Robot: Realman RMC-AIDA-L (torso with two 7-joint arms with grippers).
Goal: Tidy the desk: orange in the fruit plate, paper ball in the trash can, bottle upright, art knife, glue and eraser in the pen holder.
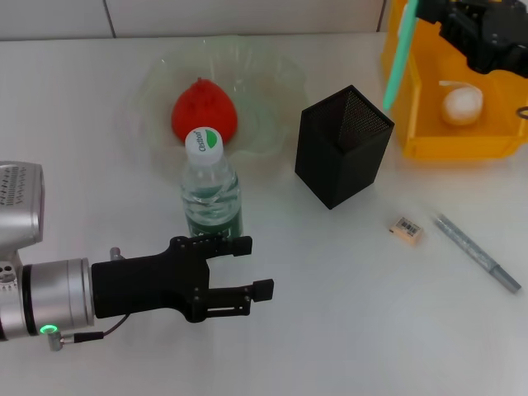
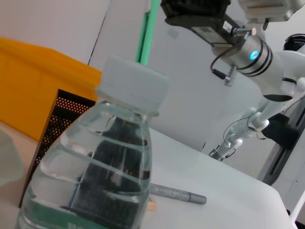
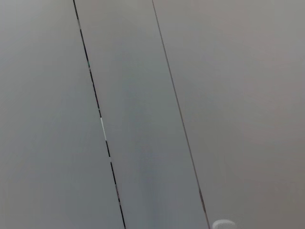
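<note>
The bottle (image 1: pixel 211 186) stands upright on the table, white cap up; it fills the left wrist view (image 2: pixel 100 167). My left gripper (image 1: pixel 257 266) is open just in front of it, holding nothing. The orange (image 1: pixel 204 110) lies in the pale-green fruit plate (image 1: pixel 272 78). The paper ball (image 1: pixel 462 106) lies in the yellow trash can (image 1: pixel 437 144). My right gripper (image 1: pixel 425 12) is high at the far right, shut on a long green stick (image 1: pixel 398 62) that hangs above and behind the black mesh pen holder (image 1: pixel 342 147). The eraser (image 1: pixel 406 229) lies on the table.
A grey pen-shaped tool (image 1: pixel 478 252) lies to the right of the eraser, and shows in the left wrist view (image 2: pixel 176 194). The right wrist view shows only a grey panelled wall. Open table lies in front of the pen holder.
</note>
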